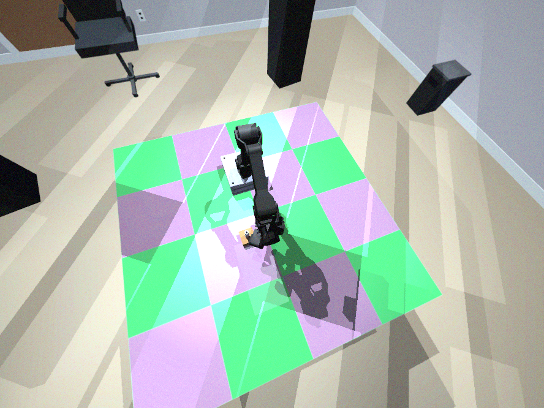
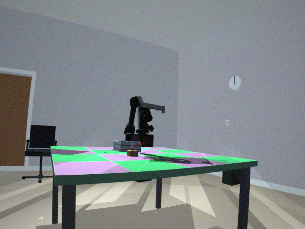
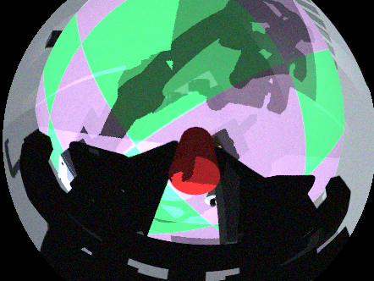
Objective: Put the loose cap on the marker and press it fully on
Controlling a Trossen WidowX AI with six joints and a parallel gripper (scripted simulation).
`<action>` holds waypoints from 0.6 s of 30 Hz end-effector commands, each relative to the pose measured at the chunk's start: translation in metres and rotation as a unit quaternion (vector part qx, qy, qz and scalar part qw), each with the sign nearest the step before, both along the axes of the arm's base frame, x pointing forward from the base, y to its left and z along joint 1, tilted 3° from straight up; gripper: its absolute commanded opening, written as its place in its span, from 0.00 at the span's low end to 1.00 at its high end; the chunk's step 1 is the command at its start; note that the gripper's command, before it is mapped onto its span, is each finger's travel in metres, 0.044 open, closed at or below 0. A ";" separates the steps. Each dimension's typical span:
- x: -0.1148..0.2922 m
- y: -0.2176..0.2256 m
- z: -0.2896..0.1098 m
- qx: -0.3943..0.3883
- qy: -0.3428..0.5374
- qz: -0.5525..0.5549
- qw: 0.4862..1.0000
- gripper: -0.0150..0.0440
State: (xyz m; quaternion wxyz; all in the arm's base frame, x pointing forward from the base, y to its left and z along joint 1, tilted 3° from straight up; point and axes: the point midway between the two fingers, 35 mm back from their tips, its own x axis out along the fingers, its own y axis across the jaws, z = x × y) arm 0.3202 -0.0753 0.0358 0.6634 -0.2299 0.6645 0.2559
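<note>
My gripper (image 1: 260, 241) (image 2: 142, 140) (image 3: 194, 174) is shut on the red cap (image 2: 143, 142) (image 3: 194, 158) and holds it upright a little above the checkered table (image 1: 175, 359) (image 2: 147, 172). In the top view the gripper hides the cap. The small orange-brown holder block (image 1: 241, 238) (image 2: 132, 153) sits on the table just to the left of the gripper. The grey marker (image 1: 247, 232) (image 2: 132, 145) stands upright in it, with its tip bare. The cap hangs beside the marker and to its right, apart from it. The wrist view shows the marker's tip between the fingers, just below the cap.
The arm's grey base plate (image 1: 230, 175) (image 2: 122, 145) stands behind the block. Dark shadows of the arm fall on the table right of the gripper. An office chair (image 2: 40, 142), black pillars and boxes stand on the floor around the table.
</note>
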 end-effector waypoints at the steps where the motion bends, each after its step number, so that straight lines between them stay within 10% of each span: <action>1: -0.003 -0.013 0.008 -0.002 -0.003 0.001 1.000 0.25; 18: -0.030 -0.067 0.036 -0.004 -0.001 0.002 1.000 0.25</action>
